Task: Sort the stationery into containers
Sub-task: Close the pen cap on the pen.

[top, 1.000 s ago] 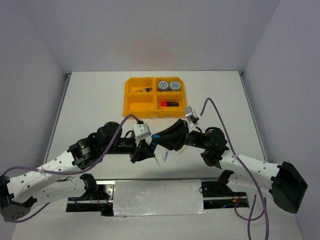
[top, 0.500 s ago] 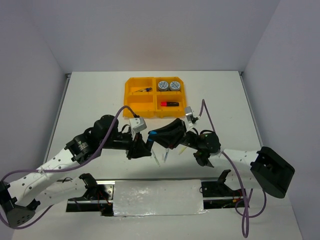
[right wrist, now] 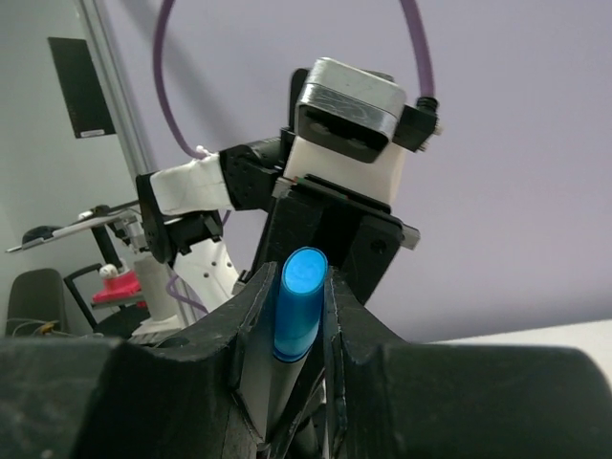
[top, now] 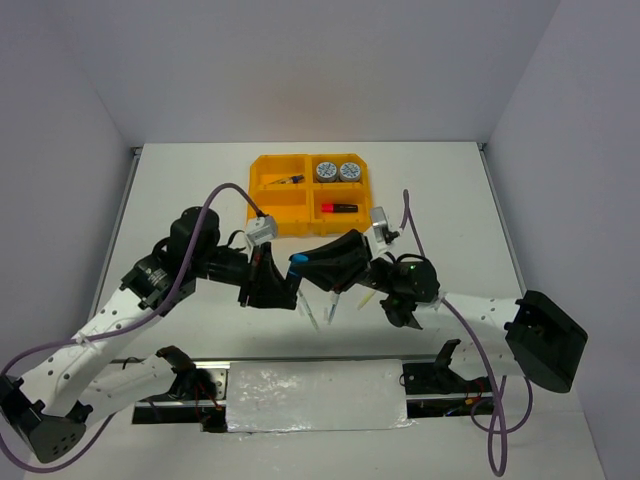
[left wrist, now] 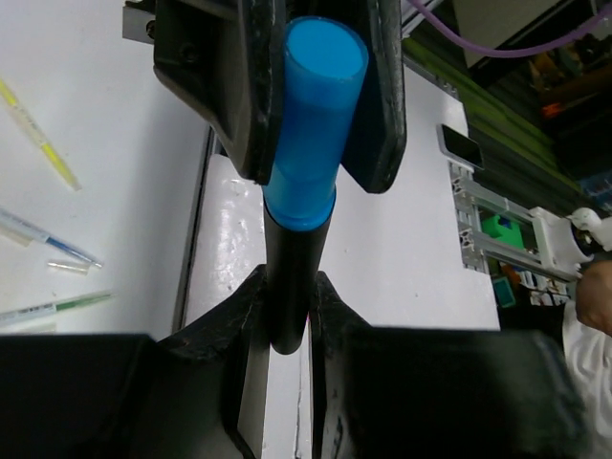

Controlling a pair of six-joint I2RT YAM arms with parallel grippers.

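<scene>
White table, top view: left gripper and right gripper meet just near of orange tray, highlighter held betw them, off the table. L wrist: left gripper clamps black barrel, right pinches blue cap. R wrist: cap sits betw right fingers

White left arm and right arm bend inward. The left gripper pinches a blue-capped black highlighter by its barrel, and the right gripper pinches its cap.

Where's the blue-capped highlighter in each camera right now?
Top external: highlighter centre, just nearer than the tray.
Left wrist: centre, barrel in left gripper.
Right wrist: lower centre, blue cap end-on in right gripper.
Shared landmark: that blue cap, seen in all three.
</scene>
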